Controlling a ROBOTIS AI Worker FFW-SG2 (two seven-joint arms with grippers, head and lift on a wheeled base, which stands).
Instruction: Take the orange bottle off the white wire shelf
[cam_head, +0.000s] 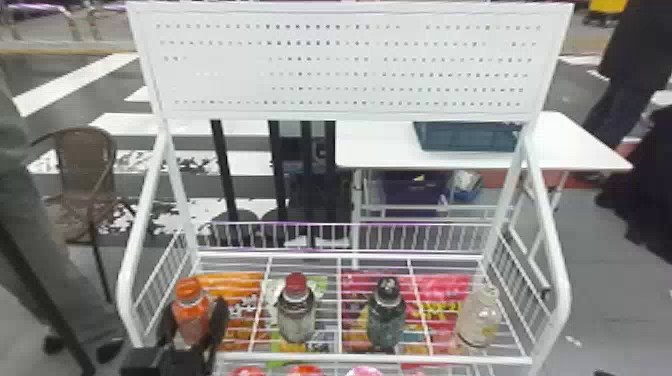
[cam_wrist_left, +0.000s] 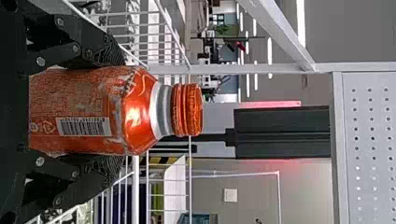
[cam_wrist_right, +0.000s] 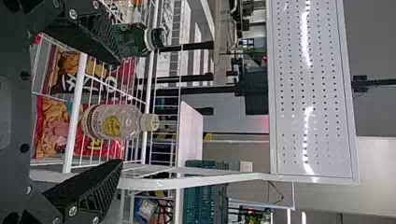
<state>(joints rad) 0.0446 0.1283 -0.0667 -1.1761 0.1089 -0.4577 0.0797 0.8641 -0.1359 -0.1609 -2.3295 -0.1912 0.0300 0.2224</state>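
One orange bottle (cam_head: 192, 322) is standing upright between the pinching black fingers of the left tool (cam_wrist_left: 122, 111), at the left end of the white wire shelf (cam_head: 340, 256). Its glossy, rounded wall could be slipping if the pinch is weak; its base could be catching the round front rail (cam_head: 375, 358) if lift is insufficient. Right of that tool, a ribbed red cap (cam_head: 296, 284) is topping a clear bottle. Farther right, the right tool (cam_wrist_right: 120, 112) is holding its fingers spread.

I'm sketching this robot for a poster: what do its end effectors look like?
Both the left end effector and the right end effector are black, with jointed links and silver screw heads. The right one's fingers taper toward the tips and have ribbed sides.
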